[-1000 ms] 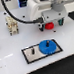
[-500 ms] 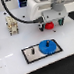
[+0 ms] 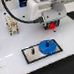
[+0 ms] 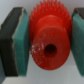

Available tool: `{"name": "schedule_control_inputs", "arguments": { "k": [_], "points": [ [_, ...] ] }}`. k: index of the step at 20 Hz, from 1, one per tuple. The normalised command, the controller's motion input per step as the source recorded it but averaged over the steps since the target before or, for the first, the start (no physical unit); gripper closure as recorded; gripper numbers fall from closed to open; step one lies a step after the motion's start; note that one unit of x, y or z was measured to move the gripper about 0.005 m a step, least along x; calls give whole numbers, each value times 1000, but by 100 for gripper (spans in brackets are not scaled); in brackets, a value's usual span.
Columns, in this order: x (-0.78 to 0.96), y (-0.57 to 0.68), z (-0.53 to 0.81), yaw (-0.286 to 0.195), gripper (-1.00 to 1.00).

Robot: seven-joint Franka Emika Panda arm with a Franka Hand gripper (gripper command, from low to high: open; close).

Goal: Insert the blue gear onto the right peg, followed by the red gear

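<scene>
The blue gear (image 3: 47,46) lies flat on the grey plate (image 3: 31,56), at the plate's end toward the exterior view's right, and the peg there pokes up through its centre hole. The plate's other thin dark pin (image 3: 34,49) stands bare beside it. My gripper (image 3: 53,25) hangs above and behind the plate and is shut on the red gear (image 3: 53,25). In the wrist view the red gear (image 4: 49,37) fills the space between the two teal finger pads (image 4: 22,42), its hub hole facing the camera.
A small white and tan fixture (image 3: 11,26) stands on the white table (image 3: 11,50) at the exterior view's left. Black cables loop above it at the back.
</scene>
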Motion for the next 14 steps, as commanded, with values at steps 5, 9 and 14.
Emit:
{"name": "schedule_control_inputs", "arguments": {
  "k": [5,9,14],
  "points": [
    [110,29,425,0,100],
    [367,-55,590,0,100],
    [469,-141,522,0,100]
  ]
}}
